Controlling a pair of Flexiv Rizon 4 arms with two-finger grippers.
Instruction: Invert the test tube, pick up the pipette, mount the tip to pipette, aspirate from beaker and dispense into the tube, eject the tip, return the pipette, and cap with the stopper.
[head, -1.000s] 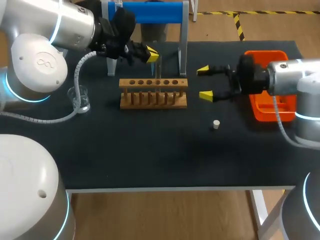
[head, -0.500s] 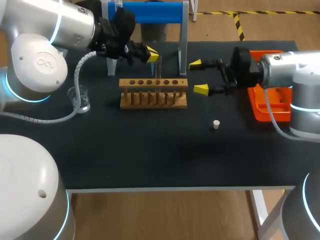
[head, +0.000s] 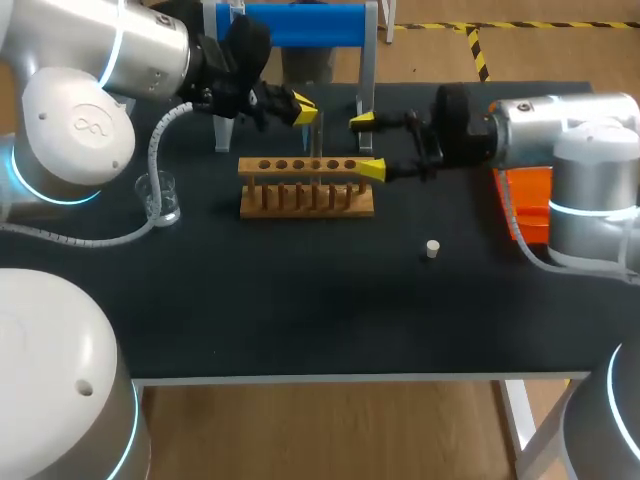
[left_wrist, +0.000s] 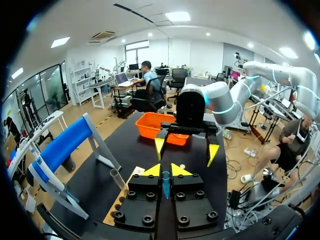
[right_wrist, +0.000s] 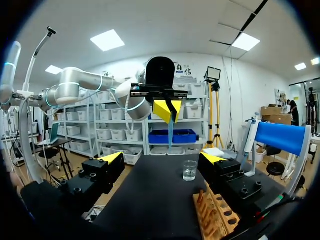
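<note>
Left gripper (head: 303, 108) is clamping the blue pipette tip point down above the table. Right gripper (head: 367, 145) is hovering just beside it, fingers spread and empty. Test tube is standing in the wooden rack. Stopper (head: 432, 249) is lying loose and beaker (head: 159, 197) is standing apart, so pipetting and capping are remaining.

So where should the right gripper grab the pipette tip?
Probably on the bare lower stretch of the tip, below the left gripper that pinches its top. It hangs point down over the table, so come level from the right, right gripper open either side.
</note>
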